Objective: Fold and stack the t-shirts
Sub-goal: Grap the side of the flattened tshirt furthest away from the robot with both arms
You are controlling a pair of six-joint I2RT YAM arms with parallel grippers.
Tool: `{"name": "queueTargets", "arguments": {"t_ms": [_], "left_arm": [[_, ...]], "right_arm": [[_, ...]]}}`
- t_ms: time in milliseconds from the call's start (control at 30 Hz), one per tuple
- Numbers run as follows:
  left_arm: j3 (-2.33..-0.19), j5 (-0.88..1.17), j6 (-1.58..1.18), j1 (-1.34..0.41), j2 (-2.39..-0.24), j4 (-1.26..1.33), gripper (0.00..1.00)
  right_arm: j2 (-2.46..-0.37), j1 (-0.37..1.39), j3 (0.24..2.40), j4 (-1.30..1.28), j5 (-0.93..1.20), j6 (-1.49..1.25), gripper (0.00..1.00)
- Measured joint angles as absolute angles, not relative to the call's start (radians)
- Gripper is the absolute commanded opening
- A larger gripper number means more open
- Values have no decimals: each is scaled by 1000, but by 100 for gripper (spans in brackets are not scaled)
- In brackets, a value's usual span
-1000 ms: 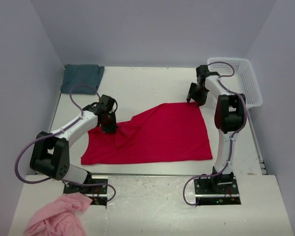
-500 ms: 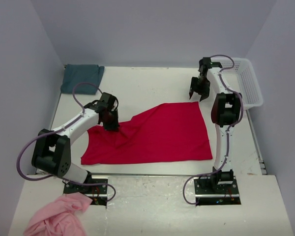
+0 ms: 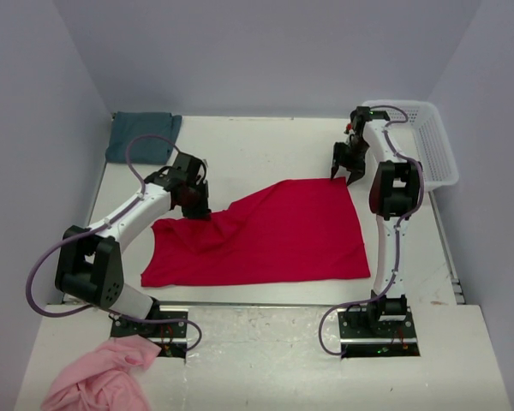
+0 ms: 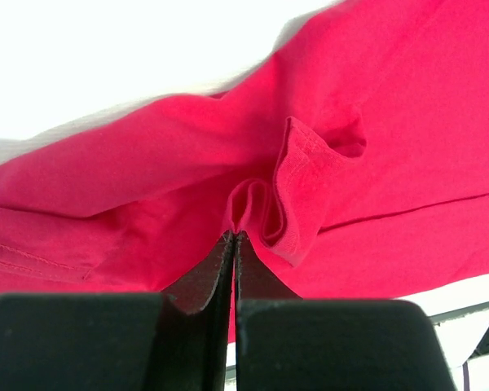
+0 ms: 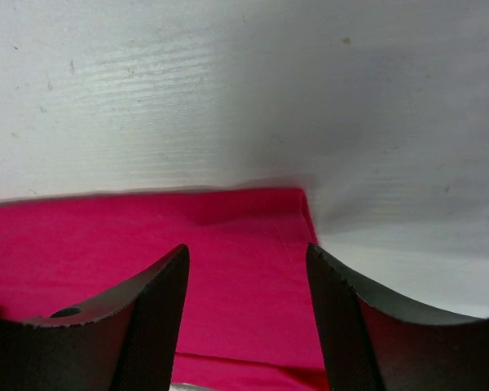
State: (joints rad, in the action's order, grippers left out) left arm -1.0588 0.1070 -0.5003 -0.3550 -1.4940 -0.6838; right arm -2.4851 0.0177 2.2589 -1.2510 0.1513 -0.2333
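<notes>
A crimson red t-shirt lies spread on the white table, bunched at its far left edge. My left gripper is shut on a pinched fold of that edge; in the left wrist view the fingers meet on red cloth. My right gripper hangs open just over the shirt's far right corner. In the right wrist view its fingers stand apart above that corner with nothing between them. A teal t-shirt lies folded at the far left corner.
A white plastic basket stands at the far right edge of the table. A pink cloth lies crumpled on the near ledge, left of the left arm's base. Grey walls close in the table on three sides.
My left gripper has moved a little toward the back and right, dragging the red shirt's left edge with it. The right gripper has shifted slightly around the far right corner and stays open.
</notes>
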Motion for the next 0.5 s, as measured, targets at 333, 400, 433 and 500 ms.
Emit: {"name": "queueTargets", "arguments": {"t_ms": [333,400,433,500], "left_arm": [[-1059,142,-481,-357,-1490,-697,0],[-1059,121,-478,-362,-1485,-697,0],[-1059,108,-477,-367,-1481,-696,0],[-1060,78,-473,-383,-1479,-690,0]], "right_arm": [[-2514,10,2270,-1273,233,-236,23],[-2514,10,2270,-1271,237,-236,18],[-2514,10,2269,-1269,237,-239,17],[-2511,10,2251,-1250,233,-242,22]]}}
